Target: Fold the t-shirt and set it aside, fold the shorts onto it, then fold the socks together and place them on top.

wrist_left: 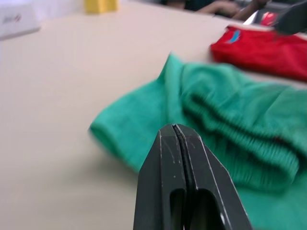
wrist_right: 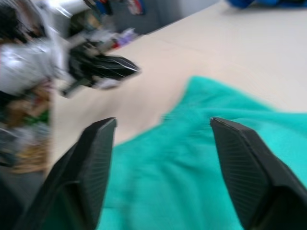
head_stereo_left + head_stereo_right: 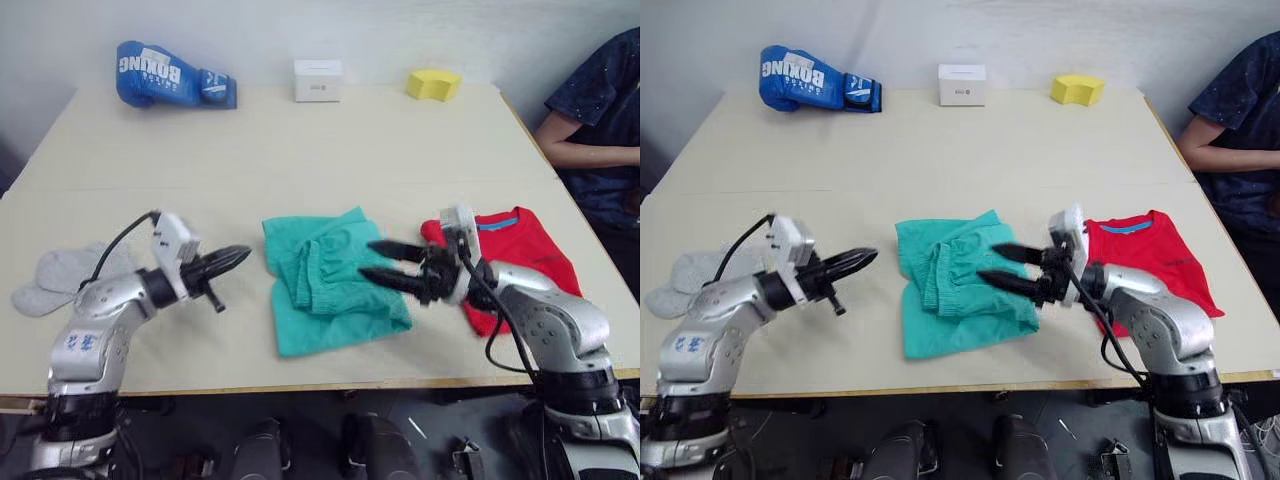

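The teal shorts (image 3: 325, 290) lie crumpled at the table's front middle, waistband bunched up. To their right the red t-shirt (image 3: 525, 255) lies folded, its blue neckband showing. My right gripper (image 3: 378, 262) hovers open over the shorts' right part, fingers pointing left, nothing between them. Just left of the shorts my left gripper (image 3: 240, 255) is shut and empty, tip pointing at the shorts' left edge (image 1: 120, 139). The grey socks (image 3: 60, 275) rest flat at the far left, behind my left arm.
Along the far edge stand a blue boxing glove (image 3: 172, 75), a white box (image 3: 317, 80) and a yellow sponge (image 3: 433, 84). A person's arm (image 3: 595, 152) rests at the table's right side. The table's front edge (image 3: 330, 382) runs nearer me than both grippers.
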